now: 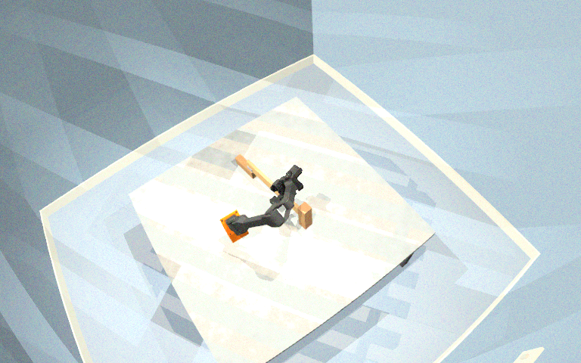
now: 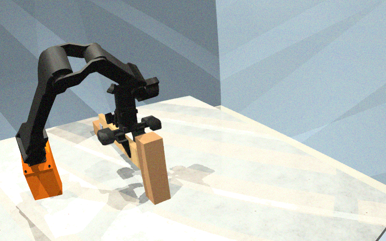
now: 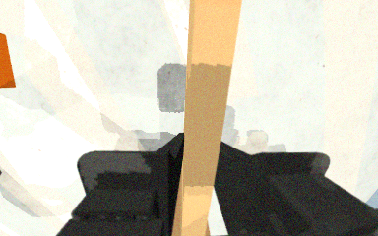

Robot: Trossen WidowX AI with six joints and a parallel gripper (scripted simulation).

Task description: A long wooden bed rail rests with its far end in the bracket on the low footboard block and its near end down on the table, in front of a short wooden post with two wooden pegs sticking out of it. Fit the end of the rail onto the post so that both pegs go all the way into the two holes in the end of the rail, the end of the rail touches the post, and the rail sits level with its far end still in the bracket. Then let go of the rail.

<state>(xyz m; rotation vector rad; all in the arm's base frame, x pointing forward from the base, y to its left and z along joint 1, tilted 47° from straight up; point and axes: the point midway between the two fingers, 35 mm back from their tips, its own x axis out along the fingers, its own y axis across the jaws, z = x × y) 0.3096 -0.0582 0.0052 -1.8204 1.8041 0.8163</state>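
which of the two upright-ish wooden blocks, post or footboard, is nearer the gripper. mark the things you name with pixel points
The post (image 1: pixel 305 215) (image 2: pixel 155 167), the taller one. It stands right beside the gripper (image 2: pixel 132 144); the low footboard block (image 1: pixel 240 160) (image 2: pixel 95 127) lies at the rail's far end.

The pale wooden rail (image 1: pixel 261 172) (image 2: pixel 131 147) (image 3: pixel 209 98) spans footboard block (image 1: pixel 246 166) (image 2: pixel 96 128) and upright post (image 1: pixel 305 215) (image 2: pixel 155 170); pegs hidden.

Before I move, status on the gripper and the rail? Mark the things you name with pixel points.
Gripper (image 1: pixel 280 197) (image 2: pixel 133 147) (image 3: pixel 192 137) shut on rail (image 1: pixel 260 172) (image 2: pixel 133 153) (image 3: pixel 209 98). Rail's near end up off table, at the post (image 1: pixel 305 215) (image 2: pixel 155 170). Pegs hidden, seating unconfirmed.
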